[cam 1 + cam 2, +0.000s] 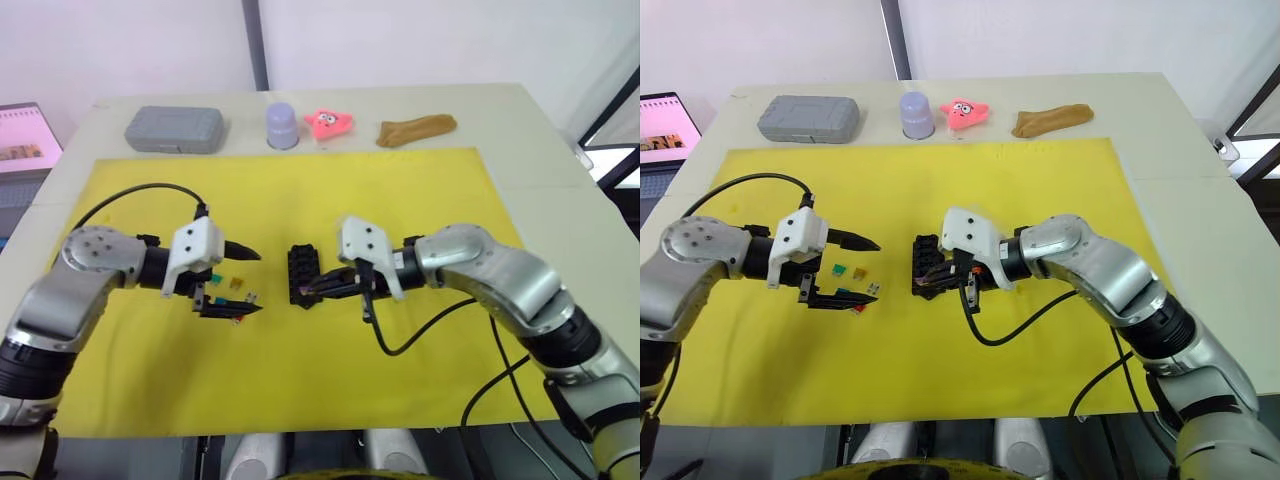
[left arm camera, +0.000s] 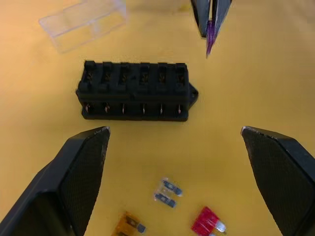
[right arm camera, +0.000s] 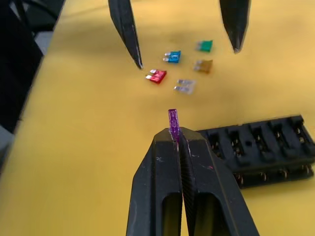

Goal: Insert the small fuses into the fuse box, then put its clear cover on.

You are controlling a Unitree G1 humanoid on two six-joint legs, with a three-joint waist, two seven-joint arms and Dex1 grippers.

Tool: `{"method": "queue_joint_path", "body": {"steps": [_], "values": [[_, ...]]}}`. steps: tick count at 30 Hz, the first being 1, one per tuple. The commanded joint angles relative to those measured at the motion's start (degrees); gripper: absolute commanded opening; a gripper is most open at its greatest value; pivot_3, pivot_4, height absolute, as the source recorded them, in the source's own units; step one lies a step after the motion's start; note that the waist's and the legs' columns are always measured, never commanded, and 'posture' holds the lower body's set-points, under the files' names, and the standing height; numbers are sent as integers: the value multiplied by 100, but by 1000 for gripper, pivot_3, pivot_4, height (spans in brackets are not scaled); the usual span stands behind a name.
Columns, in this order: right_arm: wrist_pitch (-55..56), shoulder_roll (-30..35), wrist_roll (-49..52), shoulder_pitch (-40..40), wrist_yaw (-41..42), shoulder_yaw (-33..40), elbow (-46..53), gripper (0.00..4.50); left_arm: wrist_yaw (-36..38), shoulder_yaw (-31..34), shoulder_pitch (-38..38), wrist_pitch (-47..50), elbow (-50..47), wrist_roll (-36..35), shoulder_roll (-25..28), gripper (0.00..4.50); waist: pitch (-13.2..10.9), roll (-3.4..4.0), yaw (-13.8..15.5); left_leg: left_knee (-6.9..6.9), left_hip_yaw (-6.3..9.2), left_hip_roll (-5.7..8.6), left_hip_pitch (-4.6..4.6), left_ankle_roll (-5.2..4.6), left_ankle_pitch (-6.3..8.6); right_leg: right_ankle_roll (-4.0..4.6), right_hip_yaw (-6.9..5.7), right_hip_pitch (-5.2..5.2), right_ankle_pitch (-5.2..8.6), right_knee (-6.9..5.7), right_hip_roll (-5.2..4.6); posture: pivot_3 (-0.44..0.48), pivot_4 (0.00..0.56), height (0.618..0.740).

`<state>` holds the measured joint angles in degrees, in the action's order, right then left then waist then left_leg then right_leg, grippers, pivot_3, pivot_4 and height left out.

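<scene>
Right now the right claw has its two black fingers pressed together on a tiny purple plastic blade fuse, which sticks out past the fingertips. It hangs just beside the small black rectangular fuse box, near one end of it, with the fuse clear of the slots. The fuse box lies on the yellow mat that covers the middle of the pale desk, between the two arms; its two rows of slots face up and look unfilled.

The left claw is spread wide, its fingers well apart, and grips nothing. It hovers over the loose fuses on the mat: a blue fuse, a green fuse, an orange fuse, a red fuse and a pale grey fuse, all lying flat and close together, a little apart from the fuse box.

The small clear rectangular plastic cover rests on the mat just beyond the fuse box, on the right arm's side, apart from it.

Along the far edge of the desk stand a grey plastic case, a pale lilac cup turned upside down, a pink star-shaped toy and a brown cloth-like lump.
</scene>
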<state>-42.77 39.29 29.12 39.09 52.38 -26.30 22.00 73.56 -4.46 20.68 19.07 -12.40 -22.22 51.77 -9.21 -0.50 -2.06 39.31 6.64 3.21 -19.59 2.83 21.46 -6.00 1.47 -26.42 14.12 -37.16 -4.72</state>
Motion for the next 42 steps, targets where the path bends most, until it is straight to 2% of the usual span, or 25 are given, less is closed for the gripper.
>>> {"method": "queue_joint_path", "body": {"steps": [1, 14, 42], "values": [[648, -180, -371, -131, 133, 65, -28, 0, -198, -32, -211, -644, -62, 349, -162, 4457, 0, 0, 2, -1, 1, 0, 0, 0, 0, 0, 0, 0, 0, 1, 1, 0, 150, 740], [1099, -554, -958, -270, 330, 113, -587, 0, -761, -203, -139, -880, 42, 824, -680, 4457, 0, 0, -2, -1, 3, -1, 1, 0, 0, 1, -2, 1, -1, 0, 2, 0, 150, 740], [1296, -613, -1382, -443, 679, 180, -820, 0, -943, -346, -147, -945, 110, 1079, -795, 4457, 0, 0, -11, -1, 3, -1, 2, 0, 0, 1, -3, 1, -1, 0, 2, 0, 150, 740]]}}
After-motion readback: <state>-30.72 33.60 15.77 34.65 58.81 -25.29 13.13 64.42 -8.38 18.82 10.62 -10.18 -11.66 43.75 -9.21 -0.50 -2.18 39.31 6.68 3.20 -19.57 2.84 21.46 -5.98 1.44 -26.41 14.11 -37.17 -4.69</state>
